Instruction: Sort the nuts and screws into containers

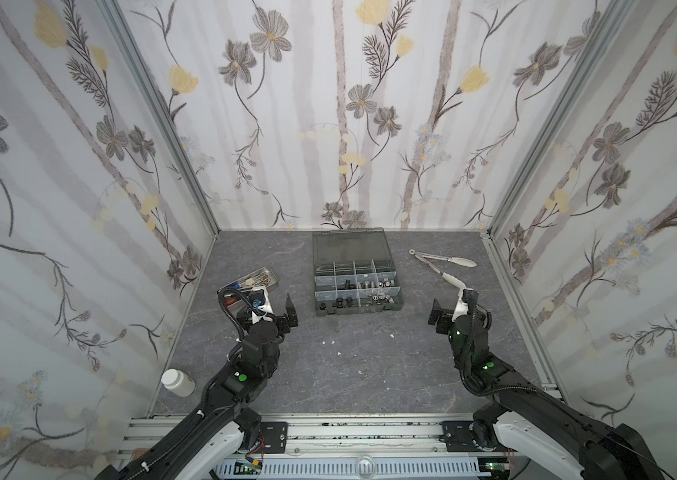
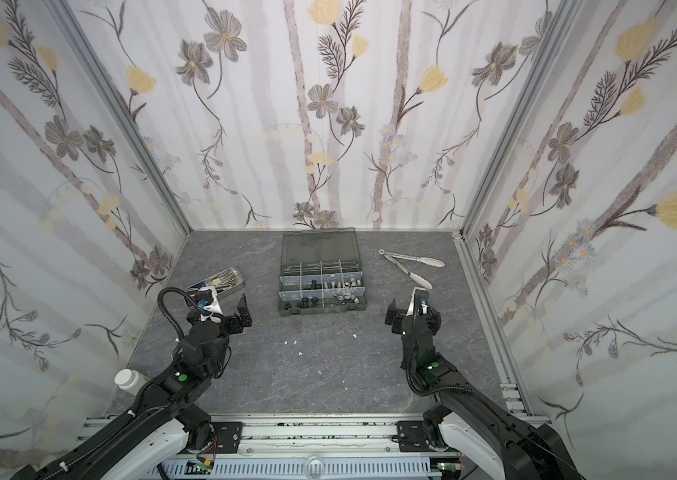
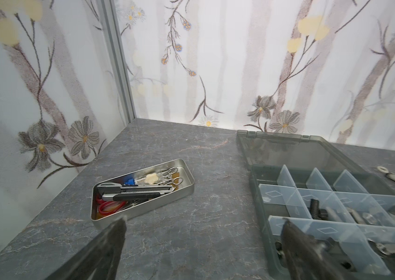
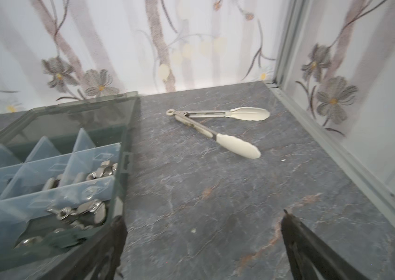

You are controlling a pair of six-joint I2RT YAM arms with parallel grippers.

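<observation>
The containers (image 1: pixel 328 268) are the divided compartments of a dark organizer box (image 2: pixel 322 249) lying open at the middle back in both top views. Black and silver screws (image 1: pixel 353 285) lie in the middle row, one black screw (image 3: pixel 314 206) standing out. Silver nuts (image 1: pixel 380 299), among them wing-shaped ones (image 4: pixel 80 211), fill the near right compartments. My left gripper (image 1: pixel 276 306) (image 3: pixel 203 220) hangs open left of the box over bare table. Right of the box, my right gripper (image 1: pixel 453 305) (image 4: pixel 201 215) is open and holds nothing.
A shiny metal tray (image 1: pixel 271 275) (image 3: pixel 186 191) of tools lies behind the left gripper. Silver tongs with white tips (image 1: pixel 445 266) (image 4: pixel 216 126) lie at the back right. A white bottle (image 1: pixel 176 382) lies at the near left. Small white bits (image 1: pixel 332 343) dot the table.
</observation>
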